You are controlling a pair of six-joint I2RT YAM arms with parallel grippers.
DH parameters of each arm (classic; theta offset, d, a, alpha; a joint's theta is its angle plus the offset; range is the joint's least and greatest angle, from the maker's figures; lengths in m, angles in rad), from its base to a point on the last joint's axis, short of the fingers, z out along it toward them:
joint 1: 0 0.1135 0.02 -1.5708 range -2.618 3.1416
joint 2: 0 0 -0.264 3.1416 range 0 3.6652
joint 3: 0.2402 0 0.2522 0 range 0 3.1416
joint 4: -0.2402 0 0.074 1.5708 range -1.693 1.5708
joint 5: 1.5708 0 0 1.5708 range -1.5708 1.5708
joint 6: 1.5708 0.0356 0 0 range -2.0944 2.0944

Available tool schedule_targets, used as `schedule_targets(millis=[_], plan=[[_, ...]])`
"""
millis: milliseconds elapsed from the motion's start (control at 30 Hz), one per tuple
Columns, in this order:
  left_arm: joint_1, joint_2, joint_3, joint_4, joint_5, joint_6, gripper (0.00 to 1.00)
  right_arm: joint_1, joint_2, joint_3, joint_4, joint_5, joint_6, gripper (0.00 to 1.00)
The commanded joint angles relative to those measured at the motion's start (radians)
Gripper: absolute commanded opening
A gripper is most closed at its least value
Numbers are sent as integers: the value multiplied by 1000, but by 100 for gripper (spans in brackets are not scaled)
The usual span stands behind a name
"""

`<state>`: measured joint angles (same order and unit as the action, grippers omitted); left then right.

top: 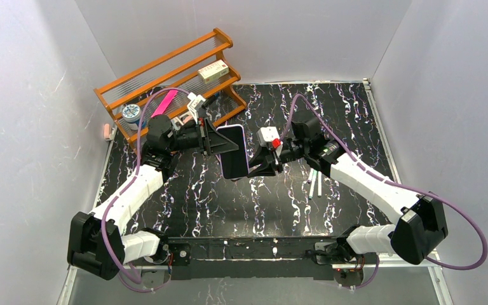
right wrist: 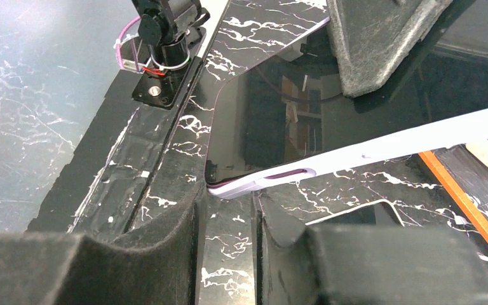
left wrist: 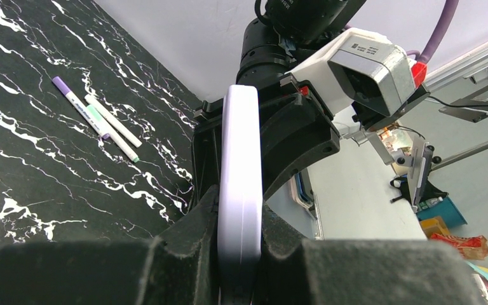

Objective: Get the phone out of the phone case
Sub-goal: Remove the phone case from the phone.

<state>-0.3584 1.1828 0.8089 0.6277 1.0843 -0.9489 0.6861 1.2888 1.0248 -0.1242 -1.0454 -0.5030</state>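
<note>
1. The two arms are bolted to the near edge of the black table (top: 184, 210) with white streaks.
2. Some pens (top: 314, 184) lie flat on the table, on the right side, near the right arm.
3. The phone (top: 235, 159) is held up in the air over the middle of the table, between the two pincers. It does not touch the table.
4. The phone sits inside a light purple phone case (left wrist: 240, 165). Its dark glass front (right wrist: 260, 121) faces mostly up.
5. The left pincer (top: 227, 145) is closed tight on the phone and its case. One finger presses on each flat side.
6. The right pincer (top: 258, 166) is at a corner of the phone, across from the left one. Its jaws stand a little apart, with the corner just at the tips. I cannot tell if they squeeze it or only sit beside it.
7. In the left wrist view, black parts of the right pincer show on both sides of the case's far edge.
8. An orange rack (top: 165, 70) stands at the far left corner of the table, behind the left pincer. A small box (top: 213, 70) sits on its lower shelf.
</note>
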Motion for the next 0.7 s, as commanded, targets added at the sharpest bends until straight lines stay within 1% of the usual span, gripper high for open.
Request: schedule_targets(millis=[0,267,467,667], plan=[[-62,-68,55,61,59,-124,0,5,15,-14,205,188,-17,1],[-64,-85,61,66,67,-128,0,-24,3,-68,293,167,39,1],[-64,-81,60,69,67,-125,0,-37,4,-73,289,155,36,1],[-64,-68,65,70,55,-116,0,-77,7,-100,319,129,62,1]])
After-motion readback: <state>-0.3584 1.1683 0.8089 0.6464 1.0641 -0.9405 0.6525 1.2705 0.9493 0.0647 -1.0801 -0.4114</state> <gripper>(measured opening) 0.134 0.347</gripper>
